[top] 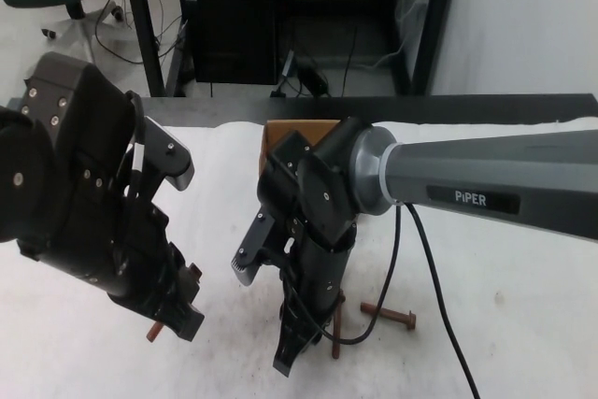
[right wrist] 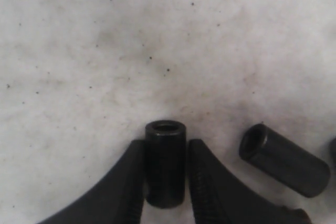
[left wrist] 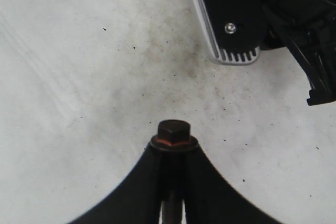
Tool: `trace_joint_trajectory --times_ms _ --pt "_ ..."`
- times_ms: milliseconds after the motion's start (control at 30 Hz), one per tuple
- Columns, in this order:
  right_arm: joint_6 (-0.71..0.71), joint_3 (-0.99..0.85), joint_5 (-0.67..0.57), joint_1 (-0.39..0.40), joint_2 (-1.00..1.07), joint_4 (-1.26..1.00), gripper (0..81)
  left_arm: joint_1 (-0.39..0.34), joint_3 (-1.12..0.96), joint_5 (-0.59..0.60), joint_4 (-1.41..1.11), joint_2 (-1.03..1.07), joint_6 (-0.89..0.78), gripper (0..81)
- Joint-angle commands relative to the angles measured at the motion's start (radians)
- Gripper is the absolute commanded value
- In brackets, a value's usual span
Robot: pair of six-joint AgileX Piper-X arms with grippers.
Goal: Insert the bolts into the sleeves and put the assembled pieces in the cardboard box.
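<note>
Rust is showing on the bolt (left wrist: 174, 132) that the left hand (left wrist: 172, 151) is grasping: its two fingers are pressing on the shank just under the hex head, which is sticking out past the fingertips. This hand is hanging over the white tabletop (left wrist: 79, 77), nearer the camera than the cardboard box (top: 297, 130) and off to the box's left. The right hand (right wrist: 166, 148) is clenching a black sleeve (right wrist: 165, 163) between its fingers (the open bore is facing away from the wrist). It is pointing down at the tabletop directly in front of the box, on the near side. A second sleeve (right wrist: 283, 160) is lying on its side just beside the held one, not touching it. A loose bolt (top: 391, 314) is lying flat on the tabletop, nearer than the box and a little to its right, close to the right hand.
</note>
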Motion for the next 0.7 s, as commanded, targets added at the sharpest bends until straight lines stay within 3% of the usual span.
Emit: trace_joint_trajectory --times_ms 0,667 --pt "-0.004 0.002 0.014 -0.010 0.011 -0.022 27.0 -0.004 -0.005 0.007 0.004 -0.015 -0.008 0.0" --pt "-0.004 0.002 0.014 -0.010 0.010 -0.048 25.8 -0.004 -0.005 0.007 0.005 -0.015 -0.031 0.0"
